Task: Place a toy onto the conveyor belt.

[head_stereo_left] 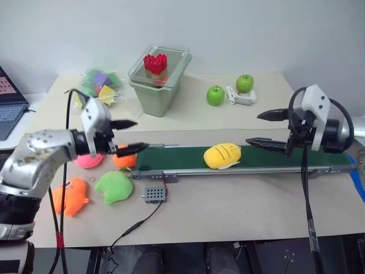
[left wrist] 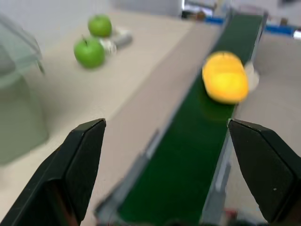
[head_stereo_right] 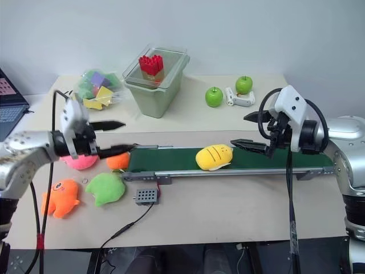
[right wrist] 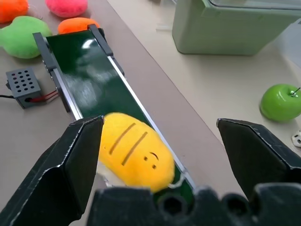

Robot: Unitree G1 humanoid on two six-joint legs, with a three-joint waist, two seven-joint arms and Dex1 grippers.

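Yellow toy on conveyor belt

From the two head views you look forward and down across the table from some distance. Each wrist view looks close along its own fingers at the conveyor belt from opposite ends. All four views share the belt's middle, where the toy lies.

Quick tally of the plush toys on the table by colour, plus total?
Yellow: 1, the toy lying on the conveyor belt
Orange: 2, a round plush and a monster plush
Pink: 1, a pink plush
Green: 1, a green plush
Total: 5
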